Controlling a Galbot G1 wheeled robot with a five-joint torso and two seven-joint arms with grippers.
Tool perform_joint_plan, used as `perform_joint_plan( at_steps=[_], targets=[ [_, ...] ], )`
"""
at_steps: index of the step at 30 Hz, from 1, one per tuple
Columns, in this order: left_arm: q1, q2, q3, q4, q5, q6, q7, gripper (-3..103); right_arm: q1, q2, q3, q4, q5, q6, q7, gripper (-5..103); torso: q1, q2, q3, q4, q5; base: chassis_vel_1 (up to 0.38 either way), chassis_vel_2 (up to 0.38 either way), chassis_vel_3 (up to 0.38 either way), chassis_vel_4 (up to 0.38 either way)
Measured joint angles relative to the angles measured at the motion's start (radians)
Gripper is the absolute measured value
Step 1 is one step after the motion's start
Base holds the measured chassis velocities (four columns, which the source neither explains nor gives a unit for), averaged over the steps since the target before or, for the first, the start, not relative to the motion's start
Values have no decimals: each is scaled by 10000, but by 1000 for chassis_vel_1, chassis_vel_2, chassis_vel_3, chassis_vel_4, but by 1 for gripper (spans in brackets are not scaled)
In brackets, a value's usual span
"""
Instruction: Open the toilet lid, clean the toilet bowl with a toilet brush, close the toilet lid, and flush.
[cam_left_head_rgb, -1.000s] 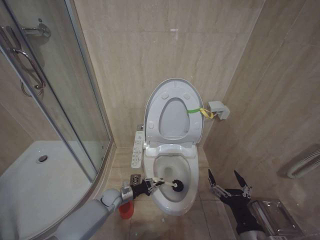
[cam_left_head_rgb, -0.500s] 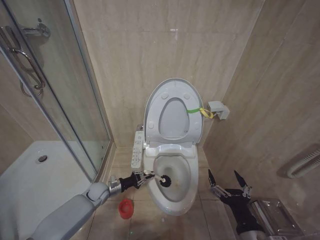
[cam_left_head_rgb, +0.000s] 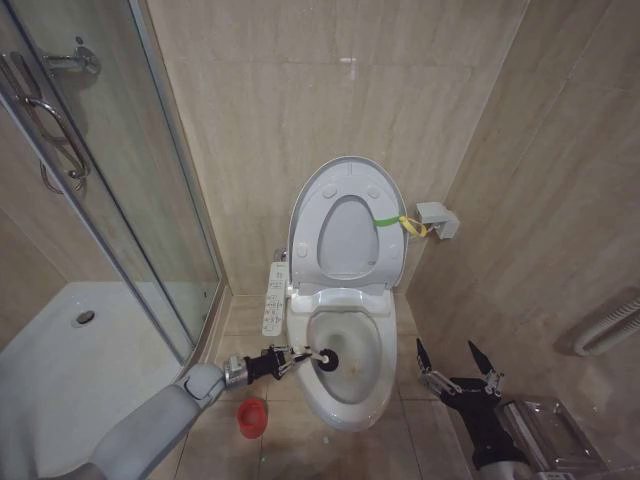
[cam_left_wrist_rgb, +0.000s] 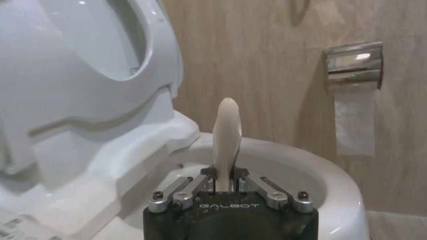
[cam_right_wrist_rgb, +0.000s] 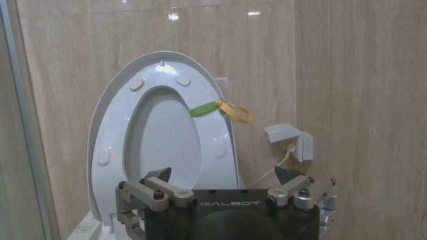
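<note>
Clamped on the toilet brush, the left gripper holds its dark head inside the toilet bowl; the toilet lid stands raised. Left wrist view: fingers pinch the white handle. Right wrist view: the right gripper hangs spread, facing the lid.

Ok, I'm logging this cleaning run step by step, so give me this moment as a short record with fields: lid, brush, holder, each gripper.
lid: toilet lid raised upright against the wall, seat up with it, yellow-green strap on its edge
brush: toilet brush with dark head inside the toilet bowl, near the bowl's left side
holder: red cup on the floor left of the bowl
left gripper: shut on the brush handle, at the bowl's left rim
right gripper: open, idle, right of the bowl
</note>
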Motion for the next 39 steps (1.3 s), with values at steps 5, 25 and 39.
perform_joint_plan(
  at_steps=[5, 25, 39],
  targets=[
    [-325, -355, 243, 720, 43, -264, 336, 15, 0, 0, 0, 0, 0, 0, 0, 100, 0, 0, 0, 1, 2, 0, 0, 0, 0],
    [-1331, -1648, 913, 3100, 307, -1403, 1467, 15, 0, 0, 0, 1, 0, 0, 0, 100, 0, 0, -2, 3, 3, 0, 0, 0, 0],
    [-1111, -1597, 297, 2810, 163, -1260, 1586, 16, 0, 0, 0, 0, 0, 0, 0, 100, 0, 0, 0, -3, 1, 0, 0, 0, 0]
  ],
)
